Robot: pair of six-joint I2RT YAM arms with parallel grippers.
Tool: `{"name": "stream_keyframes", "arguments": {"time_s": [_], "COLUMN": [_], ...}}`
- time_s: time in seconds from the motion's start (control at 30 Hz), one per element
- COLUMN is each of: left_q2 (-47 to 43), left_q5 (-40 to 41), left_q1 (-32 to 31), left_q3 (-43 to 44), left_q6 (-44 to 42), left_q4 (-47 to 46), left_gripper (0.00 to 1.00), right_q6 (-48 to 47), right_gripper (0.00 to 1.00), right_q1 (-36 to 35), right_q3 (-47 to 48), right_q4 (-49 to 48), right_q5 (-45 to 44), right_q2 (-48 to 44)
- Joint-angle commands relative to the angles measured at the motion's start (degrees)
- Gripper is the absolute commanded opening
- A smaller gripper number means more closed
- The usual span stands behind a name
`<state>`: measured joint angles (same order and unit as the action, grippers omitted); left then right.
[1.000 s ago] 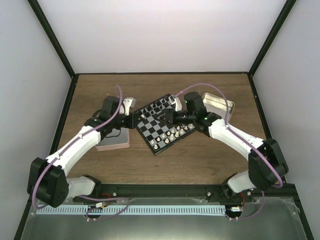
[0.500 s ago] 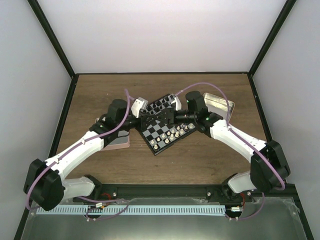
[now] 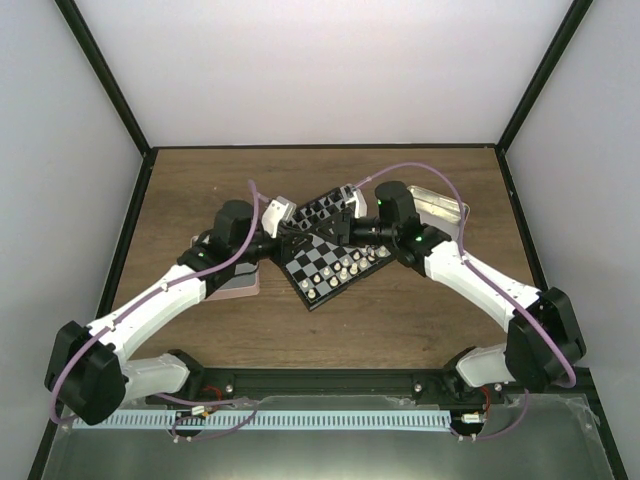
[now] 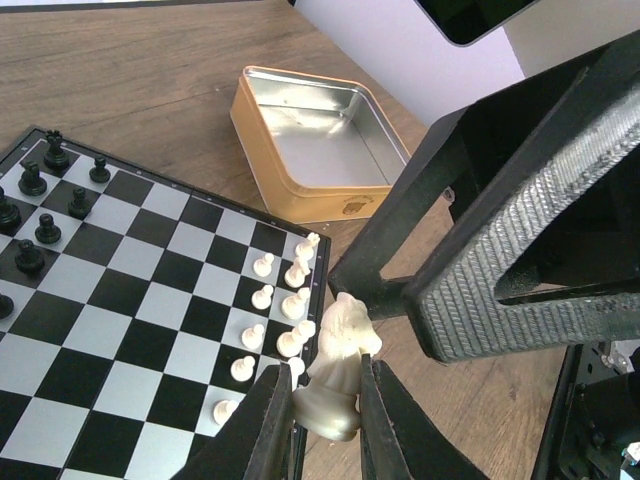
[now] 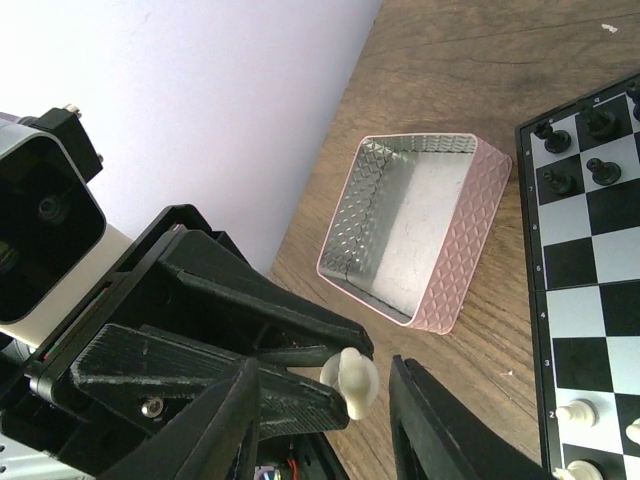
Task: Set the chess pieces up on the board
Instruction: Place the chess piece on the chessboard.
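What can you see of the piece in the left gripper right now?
A cream-white knight, glossy like plastic, with a horse head above a round base. It is head up, pinched at its base between the left gripper's fingers and held aloft above the board. The right gripper is open on either side of it, with no contact visible.

I read no text or numbers anywhere; small dark mark on gold tin's point(image 4: 300, 198) side wall is illegible.

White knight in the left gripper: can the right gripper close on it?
Probably yes. The right gripper is open and, in its wrist view, the knight sits between its fingertips with nothing in the way. The left gripper clamps only the base, leaving the head free.
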<state>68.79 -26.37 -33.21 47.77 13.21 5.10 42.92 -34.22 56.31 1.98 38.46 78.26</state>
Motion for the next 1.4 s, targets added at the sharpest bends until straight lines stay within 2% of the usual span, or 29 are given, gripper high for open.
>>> {"name": "stream_keyframes", "arguments": {"time_s": [0.0,0.27,0.47,0.57,0.6,0.67,0.7,0.8,1.1,1.2,1.37], "left_q2": [-1.15,-1.16,-1.29,-1.21,-1.11,-1.12,-1.23,-1.99,-8.27,-9.15,-9.23], "left_q5": [-1.83,-2.51,-2.11,-2.15,-1.88,-0.11,1.46,9.44,43.48,47.13,47.41], "left_q1": [-0.36,-0.36,-0.36,-0.36,-0.36,-0.36,-0.32,-0.28,0.43,1.39,2.31], "left_q3": [-0.49,-0.48,-0.16,-0.09,-0.06,-0.09,-0.18,-1.22,-4.87,-5.44,-6.06], "left_q6": [-1.28,-1.35,-1.25,-0.90,-0.49,0.54,1.00,1.61,9.15,11.62,13.59], "left_q4": [-2.15,-2.22,-2.67,-2.67,-2.58,-1.91,-1.44,-0.14,6.13,7.46,7.40], "left_gripper": [0.04,0.04,0.04,0.06,0.12,0.33,0.41,0.52,0.72,0.76,0.77], "right_q6": [0.74,0.19,0.11,-0.25,-0.36,-1.09,-1.69,-4.79,-15.35,-17.58,-19.55], "right_gripper": [0.35,0.21,0.18,0.04,0.01,0.01,0.01,0.01,0.01,0.01,0.01], "right_q1": [-0.24,-0.24,-0.27,-0.26,-0.24,-0.31,-0.37,-1.15,-8.79,-12.41,-18.09], "right_q3": [0.36,0.80,0.64,0.31,0.21,0.15,0.05,-0.02,-0.40,-1.76,-5.27], "right_q4": [-1.26,-1.09,-1.02,-0.92,-0.82,-0.28,0.24,2.82,11.53,12.12,10.77], "right_q5": [-0.67,1.12,2.65,2.48,2.10,0.43,-1.01,-8.53,-32.38,-37.62,-43.43], "right_q2": [-0.64,1.24,1.74,1.65,1.64,1.55,1.52,1.29,-0.58,-1.29,-0.56]}}
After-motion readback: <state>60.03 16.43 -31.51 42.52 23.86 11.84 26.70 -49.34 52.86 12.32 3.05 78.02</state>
